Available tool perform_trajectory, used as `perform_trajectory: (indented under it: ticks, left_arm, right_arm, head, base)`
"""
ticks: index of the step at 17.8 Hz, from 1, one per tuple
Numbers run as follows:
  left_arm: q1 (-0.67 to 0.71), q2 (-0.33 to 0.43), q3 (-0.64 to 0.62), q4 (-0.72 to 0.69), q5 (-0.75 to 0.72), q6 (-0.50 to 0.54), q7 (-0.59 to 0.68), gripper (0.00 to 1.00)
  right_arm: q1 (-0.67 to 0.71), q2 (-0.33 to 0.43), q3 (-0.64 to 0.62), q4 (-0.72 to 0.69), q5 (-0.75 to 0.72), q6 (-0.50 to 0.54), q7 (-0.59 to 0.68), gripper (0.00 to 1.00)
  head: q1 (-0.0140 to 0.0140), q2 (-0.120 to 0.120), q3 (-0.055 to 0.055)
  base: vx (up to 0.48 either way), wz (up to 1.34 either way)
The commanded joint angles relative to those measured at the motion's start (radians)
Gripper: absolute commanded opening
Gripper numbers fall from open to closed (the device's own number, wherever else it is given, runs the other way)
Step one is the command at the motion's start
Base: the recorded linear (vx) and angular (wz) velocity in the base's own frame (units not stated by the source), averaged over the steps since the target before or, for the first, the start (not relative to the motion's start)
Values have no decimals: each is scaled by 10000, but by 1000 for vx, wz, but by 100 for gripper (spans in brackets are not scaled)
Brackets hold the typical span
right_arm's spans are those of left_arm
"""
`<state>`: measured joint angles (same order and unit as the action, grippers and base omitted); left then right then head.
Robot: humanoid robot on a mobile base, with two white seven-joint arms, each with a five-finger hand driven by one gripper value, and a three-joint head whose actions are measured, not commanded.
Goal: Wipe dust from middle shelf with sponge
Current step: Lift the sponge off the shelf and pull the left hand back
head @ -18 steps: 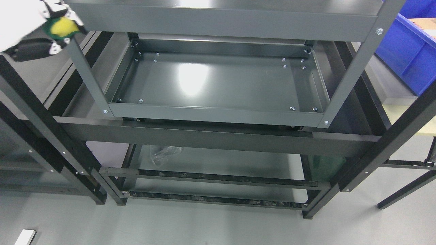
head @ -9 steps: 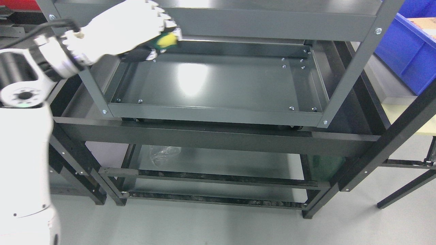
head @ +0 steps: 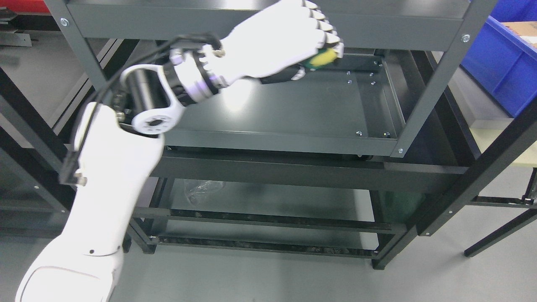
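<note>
My left hand (head: pixel 312 54) reaches in from the lower left in front of the grey middle shelf (head: pixel 293 109). Its white fingers are curled around a yellow and green sponge (head: pixel 321 59). The sponge is in the air in front of the shelf, right of centre. Most of the sponge is hidden by the fingers. The left forearm crosses the shelf's left half and hides its front left corner. The right arm does not show.
The top shelf's front rail (head: pixel 260 25) runs behind the hand. Grey uprights (head: pixel 436 84) frame the shelf. A black rack (head: pixel 293 172) surrounds it, with a lower shelf (head: pixel 268 201) holding crumpled plastic (head: pixel 201 188). A blue bin (head: pixel 503 54) stands at the right.
The left hand has swept with the sponge from the far left, outside the rack, through the air in front of the middle shelf, to the right. The arm now fills the left side.
</note>
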<state>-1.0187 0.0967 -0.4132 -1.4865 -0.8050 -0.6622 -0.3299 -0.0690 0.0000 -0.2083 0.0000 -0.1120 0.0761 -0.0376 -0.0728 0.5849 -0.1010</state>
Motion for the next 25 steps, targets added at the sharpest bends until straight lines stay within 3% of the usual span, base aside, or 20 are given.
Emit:
perform_trajectory:
  ticks: [1,5,7,10,13,16,20,25]
  left_arm:
    - [-290,-793,-3768,722,-341,624,277,0]
    - [197,-793,-3387,905,-36,669,674,0]
    - [2477,-793,-1675,800,1127,853,752,0]
    - [4536,-793,778,630,3578,991,706,0]
    - [5705,-793,3479,661,5955,1893,706,0]
    - [6015,-793,5461,661,7755,3090,722,0]
    - [6398,-793,6064,630,8831,3615,706,0]
    - [6521,-793,5973,630,8940,3554,660,1]
  right_arm:
    - [0,-175,-3,-174,0,6,8,100]
    - [0,-175,-3,-174,0,6,8,100]
    - [0,-175,-3,-174,0,6,8,100]
    - [0,-175,-3,-174,0,6,8,100]
    - [0,-175,-3,-174,0,6,8,100]
    - [0,-175,12,-174,0,6,8,100]
    - [0,-175,-3,-174,0,6,8,100]
    - [0,-175,-3,-174,0,6,8,100]
  head:
    - [0,0,0]
    - [0,0,0]
    - [0,0,0]
    - [0,0,0]
    - [0,0,0]
    - [0,0,0]
    - [0,0,0]
    - [0,0,0]
  base:
    - [0,0]
    - [0,0]
    - [0,0]
    - [0,0]
    - [0,0]
    - [0,0]
    - [0,0]
    - [0,0]
